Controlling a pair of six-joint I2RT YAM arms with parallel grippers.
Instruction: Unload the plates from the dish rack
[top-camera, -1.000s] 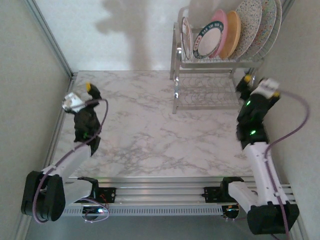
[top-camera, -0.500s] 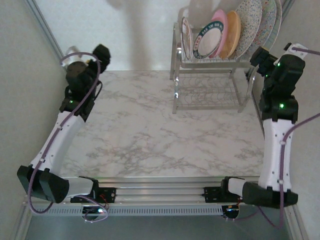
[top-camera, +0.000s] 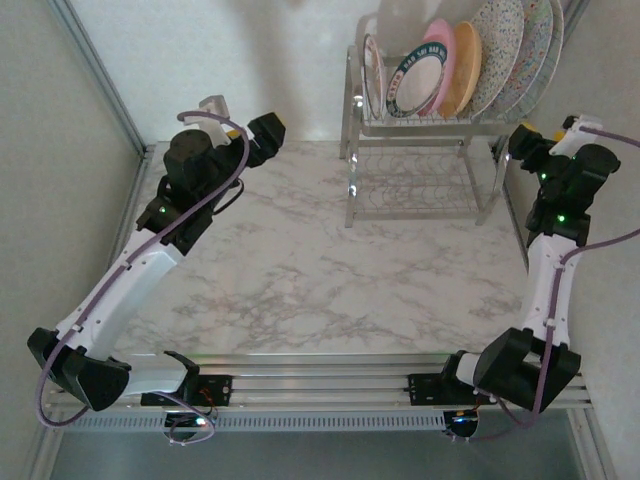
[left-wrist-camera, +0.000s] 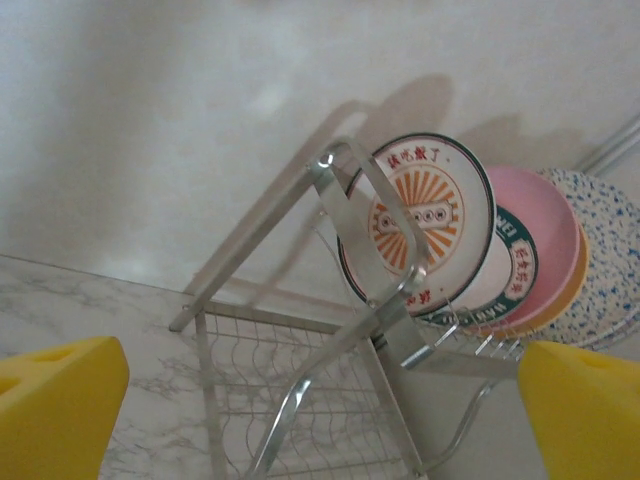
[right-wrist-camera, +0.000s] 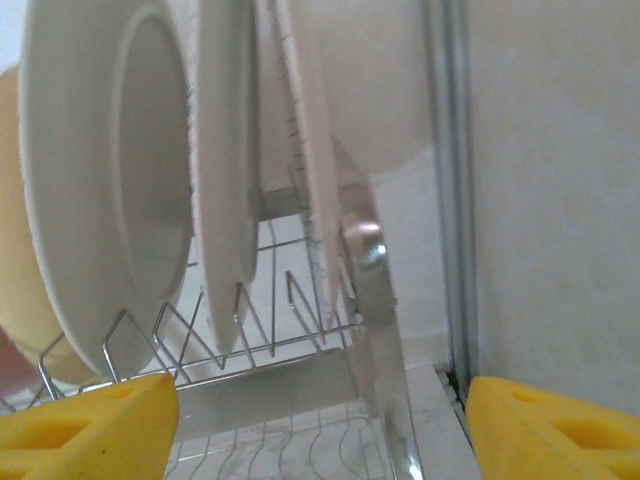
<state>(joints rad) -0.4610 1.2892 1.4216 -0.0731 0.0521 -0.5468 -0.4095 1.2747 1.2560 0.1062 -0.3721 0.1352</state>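
The chrome dish rack (top-camera: 415, 185) stands at the table's back right, with several plates upright in its upper basket. From left they are a dark-green-rimmed plate (top-camera: 372, 75), a teal-rimmed one (top-camera: 415, 85), pink (top-camera: 441, 45), tan-orange (top-camera: 463, 70), speckled (top-camera: 498, 50) and squiggle-patterned (top-camera: 538, 35). My left gripper (top-camera: 268, 130) hovers open left of the rack, facing the orange-centred plate (left-wrist-camera: 415, 215) and the rack frame (left-wrist-camera: 390, 310). My right gripper (top-camera: 521, 142) is open at the rack's right end, its yellow fingertips (right-wrist-camera: 85, 430) wide apart. Ahead of it are the white plate backs (right-wrist-camera: 225, 170) and a rack post (right-wrist-camera: 375, 300).
A wall (top-camera: 600, 90) runs close along the right side of the rack and my right arm. A metal rail (top-camera: 100, 75) borders the table's left edge. The rack's lower wire shelf (top-camera: 415, 190) holds nothing. Marble tabletop (top-camera: 300, 270) spreads in front of the rack.
Both arms have moved. The left gripper swung up and right towards the rack; the right gripper moved to the rack's right end.
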